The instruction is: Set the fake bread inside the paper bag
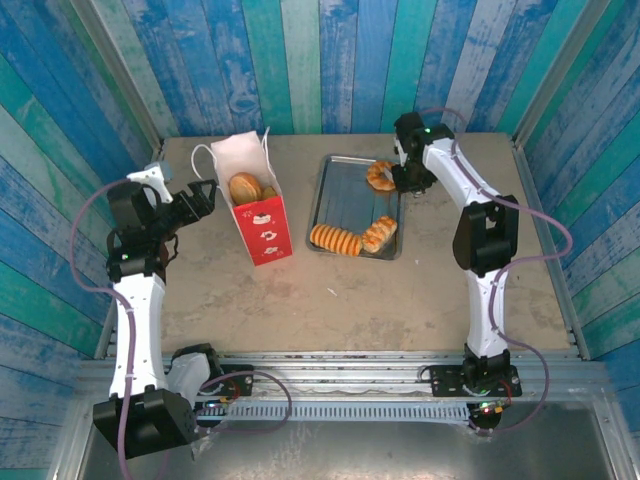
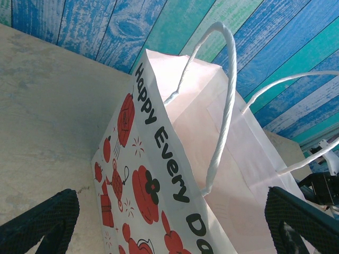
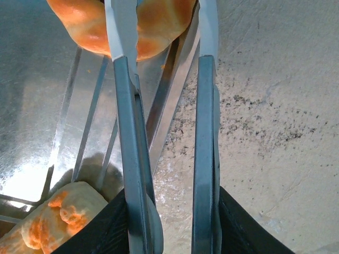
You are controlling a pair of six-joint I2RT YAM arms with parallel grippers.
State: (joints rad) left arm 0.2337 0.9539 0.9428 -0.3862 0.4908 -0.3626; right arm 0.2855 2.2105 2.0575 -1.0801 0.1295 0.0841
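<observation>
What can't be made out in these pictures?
Right wrist view: the right claw runs off the top edge, so its grip on the pastry is unsure.
Top view: any bread deeper in the paper bag, hidden by its walls and the bun on top.
Left wrist view: bag lettering, cut off by bottom edge.

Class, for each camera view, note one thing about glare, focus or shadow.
Top external: even, soft light. Left wrist: print on the paper bag sharp, the fingers dark. Right wrist: white glare on the metal tray.
</observation>
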